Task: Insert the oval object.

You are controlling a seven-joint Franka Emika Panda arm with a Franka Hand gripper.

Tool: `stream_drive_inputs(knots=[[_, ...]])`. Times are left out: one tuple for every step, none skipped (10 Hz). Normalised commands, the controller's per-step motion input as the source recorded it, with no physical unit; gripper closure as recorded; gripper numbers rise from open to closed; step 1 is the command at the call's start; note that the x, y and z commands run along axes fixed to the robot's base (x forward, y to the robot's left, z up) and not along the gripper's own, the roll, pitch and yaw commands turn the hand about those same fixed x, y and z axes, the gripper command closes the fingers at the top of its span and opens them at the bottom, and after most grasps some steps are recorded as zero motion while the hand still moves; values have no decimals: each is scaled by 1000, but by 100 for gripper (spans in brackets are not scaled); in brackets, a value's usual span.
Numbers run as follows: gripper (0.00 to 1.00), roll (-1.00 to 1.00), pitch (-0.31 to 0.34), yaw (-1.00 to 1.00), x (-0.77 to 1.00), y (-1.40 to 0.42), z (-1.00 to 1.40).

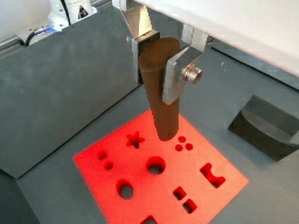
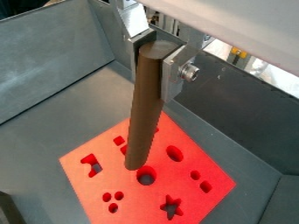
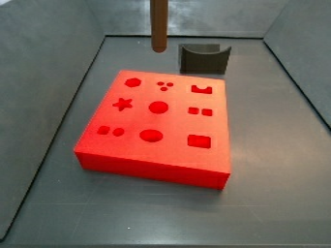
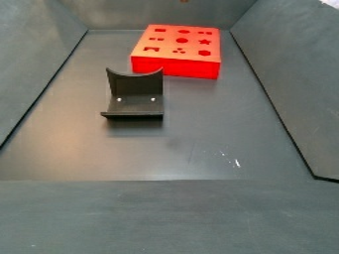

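Note:
The oval object (image 1: pixel 163 109) is a long brown peg hanging upright, and my gripper (image 1: pixel 158 74) is shut on its top end. Both wrist views show the silver fingers (image 2: pixel 176 72) clamping it from two sides, gripper (image 2: pixel 156 66) well above the floor. The peg's (image 2: pixel 142 122) lower end hovers over the red block (image 2: pixel 193 179), apart from it. In a side view only the peg's (image 3: pixel 158 24) lower part shows, above the far edge of the red block (image 3: pixel 130 155); the gripper is out of that frame.
The red block (image 1: pixel 122 171) has several shaped holes in its top. A dark grey U-shaped holder (image 3: pixel 203 58) stands just behind it, also seen as the holder (image 4: pixel 133 96) nearer that camera than the block (image 4: pixel 179 64). Grey walls (image 3: pixel 65 87) enclose the floor.

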Motion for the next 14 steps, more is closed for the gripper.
stream_drive_inputs(knots=[[100, 0, 0, 0, 0, 0, -26], [100, -71, 0, 34, 0, 0, -231], [100, -30, 0, 337, 0, -106, -357], [100, 84, -29, 849, -31, -197, -331], [100, 136, -43, 883, 0, -114, -271], [100, 161, -57, 926, 0, -43, -189], [100, 127, -74, 1000, 0, 0, -126], [100, 89, -87, 1000, 0, 0, -114], [100, 71, -99, 1000, 0, -3, -89], [100, 54, -117, 1000, 0, -60, -60], [100, 50, -113, 926, 0, -183, -91], [100, 0, -99, 900, -17, -220, -106], [100, -57, -90, 957, -17, -120, -103], [100, -89, -63, 980, 0, -66, -89]])
